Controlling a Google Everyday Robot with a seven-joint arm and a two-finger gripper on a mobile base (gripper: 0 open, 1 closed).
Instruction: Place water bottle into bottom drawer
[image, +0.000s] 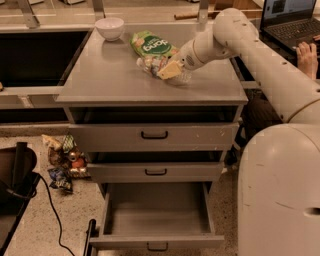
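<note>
The water bottle (151, 63) lies on its side on the grey cabinet top (105, 70), just in front of a green snack bag (149, 45). Its reddish label shows to the left of my gripper, and its clear body shows under and to the right of it. My gripper (169, 70) is down at the bottle's middle, with the arm reaching in from the right. The bottom drawer (156, 242) is pulled out wide open below the two shallower drawers, which stand slightly ajar.
A white bowl (110, 27) sits at the back left of the cabinet top. Snack packets (62, 161) lie on the floor to the left, beside a black object with a cable (17, 172). A person's hand (306, 53) works a laptop (292, 20) at the right.
</note>
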